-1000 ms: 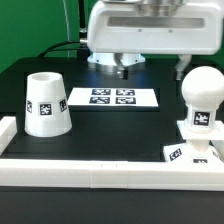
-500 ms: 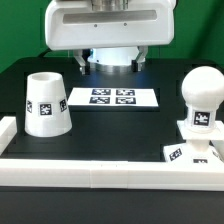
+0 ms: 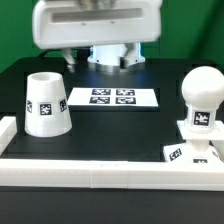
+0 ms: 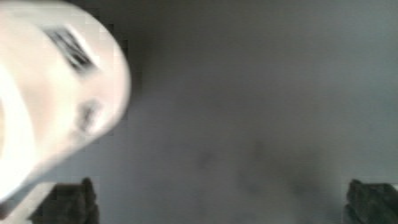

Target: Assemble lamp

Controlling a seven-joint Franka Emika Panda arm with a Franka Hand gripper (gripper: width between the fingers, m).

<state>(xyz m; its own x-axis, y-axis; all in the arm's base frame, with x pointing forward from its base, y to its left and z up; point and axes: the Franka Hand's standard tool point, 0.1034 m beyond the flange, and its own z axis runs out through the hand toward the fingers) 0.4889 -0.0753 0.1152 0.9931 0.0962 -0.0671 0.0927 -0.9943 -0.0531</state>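
Note:
The white tapered shade stands upright, open end up, at the exterior view's left. The round-headed bulb stands upright on the flat square base at the exterior view's right. My gripper hangs above the back of the table, behind the shade and to its right. It is open and empty. In the blurred wrist view, the shade fills one side. Both dark fingertips show far apart with only dark table between them, and the gripper holds nothing.
The marker board lies flat at the middle back of the black table. A long white rail block runs along the front, with a short piece at the exterior view's left. A green backdrop stands behind.
The gripper has moved steadily toward the exterior view's left, from above the marker board's right part toward the shade. The lamp parts have not moved.

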